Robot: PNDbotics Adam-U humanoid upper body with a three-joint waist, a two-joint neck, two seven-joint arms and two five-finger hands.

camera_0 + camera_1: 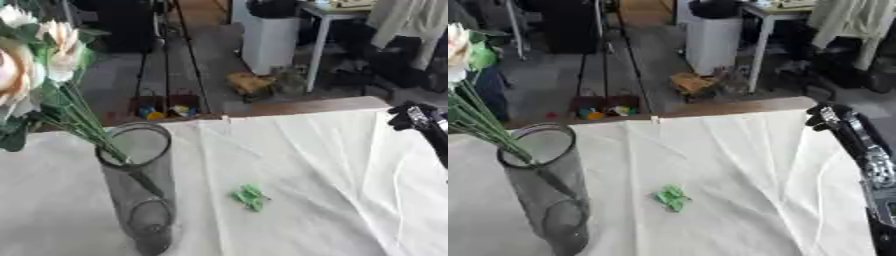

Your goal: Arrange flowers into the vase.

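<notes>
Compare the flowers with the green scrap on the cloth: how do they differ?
The flowers are large, pale and long-stemmed; the scrap is small and bright green. The flowers stand leaning in the vase; the scrap lies loose on the cloth, apart from the vase. Neither is touched by a hand.

The vase stands upright at the desk's near left, and the flowers in it lean up and out to the left, so their stems and heads block the upper left while the vase mouth stays partly open on its right side. A small green scrap lies on the cloth in the middle, apart from the vase. The right hand hangs over the far right edge, with bare cloth between it and the scrap.
</notes>
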